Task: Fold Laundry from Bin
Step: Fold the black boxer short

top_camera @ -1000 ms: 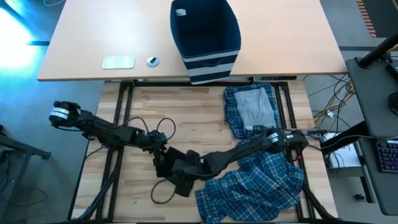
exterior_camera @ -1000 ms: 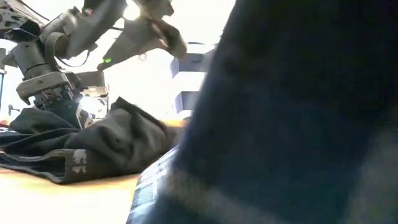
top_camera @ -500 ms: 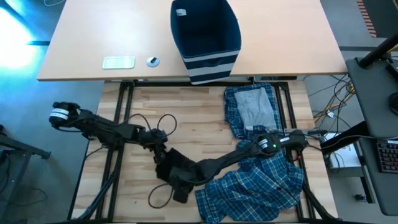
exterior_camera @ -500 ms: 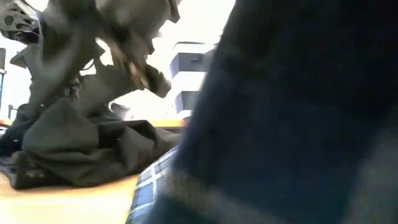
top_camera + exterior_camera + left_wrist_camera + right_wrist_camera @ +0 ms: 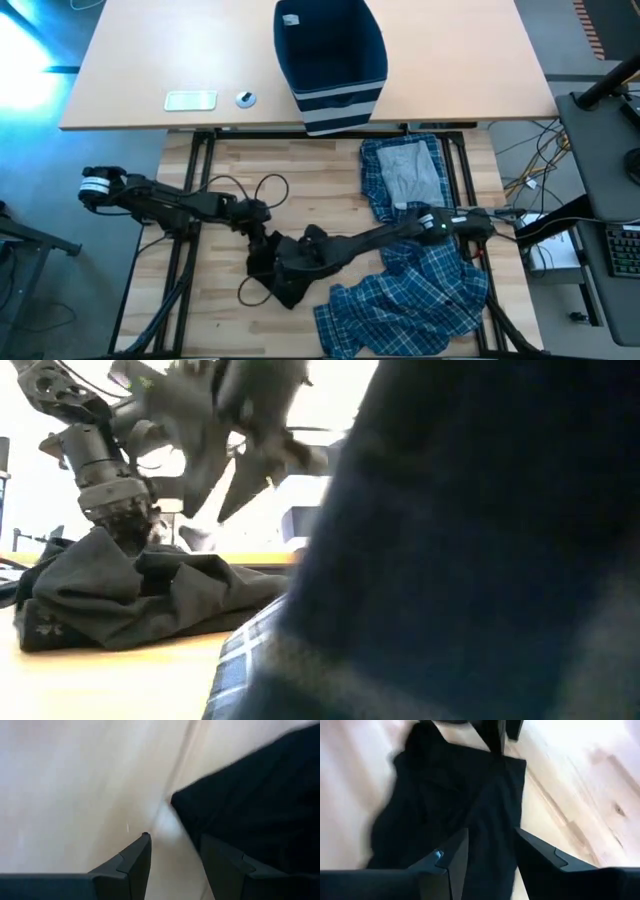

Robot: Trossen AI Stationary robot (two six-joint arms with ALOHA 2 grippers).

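Bare wooden table (image 5: 300, 190) lies open ahead of my left gripper (image 5: 262, 238), from the black garment (image 5: 285, 270) across to the navy bin (image 5: 330, 55). A looping black cable (image 5: 262, 190) crosses that stretch. My right gripper (image 5: 312, 242) sits just beside the left over the black garment, leaving little room between them. To my right, plaid clothes (image 5: 410, 300) and a grey T-shirt (image 5: 412, 175) cover the boards.
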